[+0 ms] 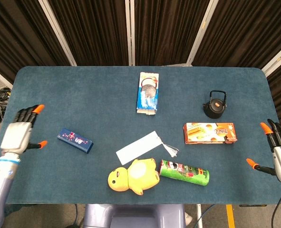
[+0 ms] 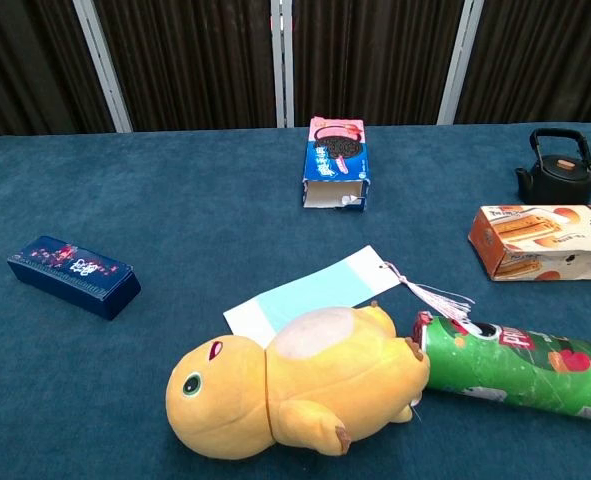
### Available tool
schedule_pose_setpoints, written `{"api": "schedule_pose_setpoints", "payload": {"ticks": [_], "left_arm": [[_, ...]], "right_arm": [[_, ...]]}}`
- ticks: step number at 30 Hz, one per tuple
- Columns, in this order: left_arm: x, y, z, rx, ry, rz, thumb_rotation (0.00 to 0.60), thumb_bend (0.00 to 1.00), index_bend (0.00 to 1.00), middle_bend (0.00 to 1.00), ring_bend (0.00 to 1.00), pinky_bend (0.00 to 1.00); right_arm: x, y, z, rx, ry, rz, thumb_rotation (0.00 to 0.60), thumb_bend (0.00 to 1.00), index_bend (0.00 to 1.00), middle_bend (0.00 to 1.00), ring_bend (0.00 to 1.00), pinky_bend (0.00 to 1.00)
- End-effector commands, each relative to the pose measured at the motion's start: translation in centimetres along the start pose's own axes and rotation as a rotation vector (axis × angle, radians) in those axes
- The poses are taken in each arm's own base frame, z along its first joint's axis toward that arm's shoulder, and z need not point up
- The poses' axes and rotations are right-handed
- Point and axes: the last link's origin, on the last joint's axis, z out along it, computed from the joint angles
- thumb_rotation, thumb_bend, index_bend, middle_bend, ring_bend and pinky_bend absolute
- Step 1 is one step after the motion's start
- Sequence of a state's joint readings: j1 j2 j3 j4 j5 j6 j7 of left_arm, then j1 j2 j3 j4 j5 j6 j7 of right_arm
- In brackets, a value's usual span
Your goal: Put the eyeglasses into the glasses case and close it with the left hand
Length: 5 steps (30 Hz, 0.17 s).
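The dark blue glasses case (image 1: pixel 74 140) lies shut on the table's left side, also seen in the chest view (image 2: pixel 73 275). No eyeglasses show anywhere. My left hand (image 1: pixel 20 133) hovers open at the table's left edge, well apart from the case, its fingers spread. At the right edge my right hand (image 1: pixel 279 149) is open too and holds nothing. The chest view shows neither hand.
A cookie box (image 1: pixel 148 92) lies at the back centre. A black teapot (image 1: pixel 215 104) and an orange snack box (image 1: pixel 209 133) are on the right. Near the front sit a white card (image 1: pixel 137 147), a yellow plush toy (image 1: pixel 133 175) and a green chip can (image 1: pixel 184 172).
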<state>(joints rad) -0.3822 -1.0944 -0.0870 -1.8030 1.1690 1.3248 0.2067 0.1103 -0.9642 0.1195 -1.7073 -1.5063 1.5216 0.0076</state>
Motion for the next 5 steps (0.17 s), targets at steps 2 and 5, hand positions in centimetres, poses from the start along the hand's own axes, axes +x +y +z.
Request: {"api": "schedule_pose_setpoints", "payload": {"ticks": [2, 5], "left_arm": [[2.2, -1.2, -5.6, 0.09, 0.071, 0.034, 0.6, 0.0, 0.0, 0.0, 0.0, 0.0], [2.1, -1.3, -7.1, 0.096, 0.094, 0.032, 0.6, 0.0, 0.0, 0.0, 0.0, 0.0]], "right_arm": [[0.0, 0.0, -0.1, 0.006, 0.003, -0.004, 0.6, 0.0, 0.0, 0.0, 0.0, 0.0], [0.2, -0.1, -0.2, 0.009, 0.009, -0.003, 0.6, 0.0, 0.0, 0.0, 0.0, 0.0]]}}
